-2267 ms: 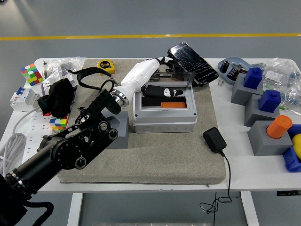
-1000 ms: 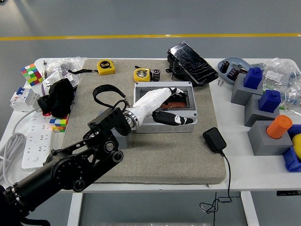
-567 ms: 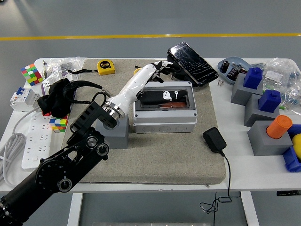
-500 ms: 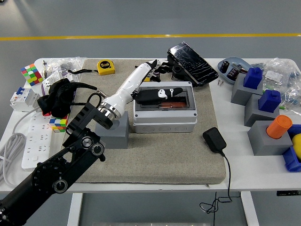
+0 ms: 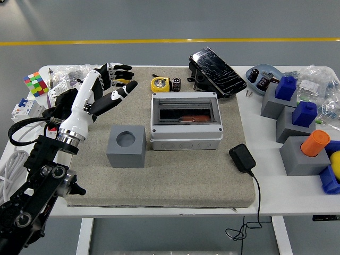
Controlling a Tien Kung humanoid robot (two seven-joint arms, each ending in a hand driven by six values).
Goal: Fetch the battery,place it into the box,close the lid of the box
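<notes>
1. A grey block (image 5: 126, 146) with 1 round hole sat on the mat (image 5: 175, 183) of the surface, just left of the box (image 5: 185, 121).
2. The box's lid lay shut; something orange showed through it.
3. The left hand (image 5: 108, 91) hovered apart, fingers (image 5: 118, 67) spread, holding nothing.
4. Farther back, a battery (image 5: 176, 84) stood beside a yellow tape (image 5: 160, 84).

We take this for a robot test lab or workshop: the bare grey floor (image 5: 159, 21) carries a painted yellow line (image 5: 170, 41), as in an industrial hall. The white surface (image 5: 297, 191) is crowded with practice items, namely a puzzle cube (image 5: 35, 83), tape measures (image 5: 160, 84), grey blocks (image 5: 126, 146), a power strip (image 5: 21, 159) and bagged parts (image 5: 319, 79).
</notes>
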